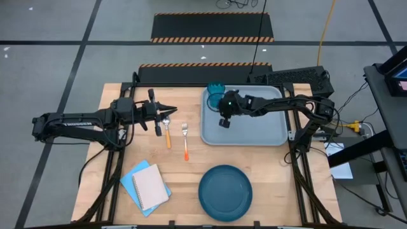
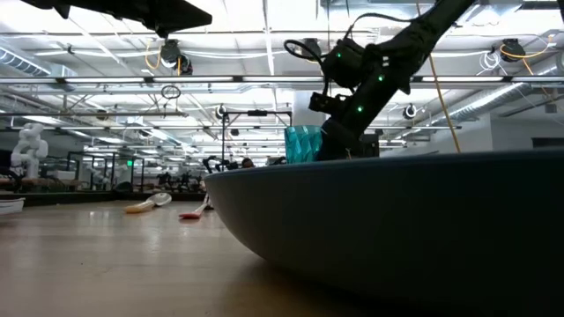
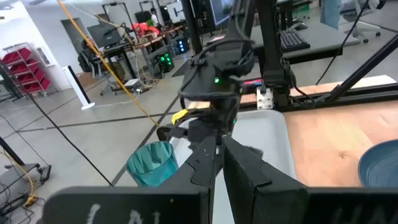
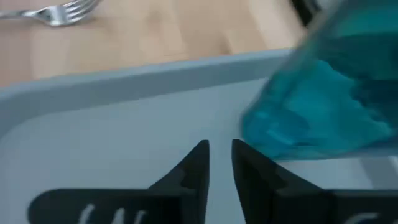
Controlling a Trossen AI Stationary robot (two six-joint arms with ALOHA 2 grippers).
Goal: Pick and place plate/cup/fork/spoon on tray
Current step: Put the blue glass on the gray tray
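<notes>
- Surface: light wooden table (image 1: 191, 184) in an open lab; grey floor with hazard-striped mats beyond, bright ceiling lights in the low view.
- tray (image 1: 254, 133) at the table's far right side; cup (image 1: 216, 89) stands upright in its far-left corner.
- right gripper (image 1: 224, 121) hangs over the tray just beside the cup, fingers drawn almost together, nothing between them.
- left gripper (image 1: 166, 109) hovers above the spoon (image 1: 166, 130), fingers pressed together, empty.
- fork (image 1: 186, 141) lies beside the spoon on bare wood; plate (image 1: 225, 193) sits near the front edge, off the tray; two notebooks (image 1: 146, 186) to its left.
- Risk: right arm swinging away could clip the cup and tip it, since they sit so close.
- Risk: plate is wide and low-rimmed; a poor edge pinch may let it slip.
</notes>
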